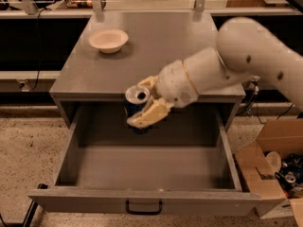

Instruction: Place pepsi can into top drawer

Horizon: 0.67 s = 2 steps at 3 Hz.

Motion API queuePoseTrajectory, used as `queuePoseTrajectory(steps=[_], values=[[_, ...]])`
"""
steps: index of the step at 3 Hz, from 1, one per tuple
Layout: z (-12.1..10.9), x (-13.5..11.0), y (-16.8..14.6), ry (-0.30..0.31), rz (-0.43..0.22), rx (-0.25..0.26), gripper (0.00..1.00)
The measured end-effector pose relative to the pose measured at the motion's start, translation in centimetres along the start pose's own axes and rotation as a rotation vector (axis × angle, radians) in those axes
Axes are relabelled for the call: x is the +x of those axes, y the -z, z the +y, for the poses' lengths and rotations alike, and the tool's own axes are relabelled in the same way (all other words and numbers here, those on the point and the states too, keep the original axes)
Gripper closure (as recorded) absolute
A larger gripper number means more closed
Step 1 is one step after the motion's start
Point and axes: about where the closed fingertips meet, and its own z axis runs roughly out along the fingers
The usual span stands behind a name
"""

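Gripper point(142, 103) at frame centre clasps pepsi can point(137, 95) above open top drawer point(142, 200). Grey cabinet top point(180, 37) holds cream bowl point(108, 39) upper left. Speckled floor point(28, 145); cardboard box point(272, 148) lower right.

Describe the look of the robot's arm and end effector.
The arm is thick, rounded and white, with small dark dots on its shell and a thin tan ring at the wrist. The end effector, shut on the pepsi can over the open top drawer, has stubby cream-yellow fingers.
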Motion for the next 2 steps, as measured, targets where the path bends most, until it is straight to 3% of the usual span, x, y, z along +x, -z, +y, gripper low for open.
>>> queuePoseTrajectory(steps=[1, 2], values=[[2.2, 5.0, -0.9, -0.062, -0.009, 0.121, 1.00], [3.1, 10.1, -2.6, -0.159, 0.020, 0.197, 1.00]])
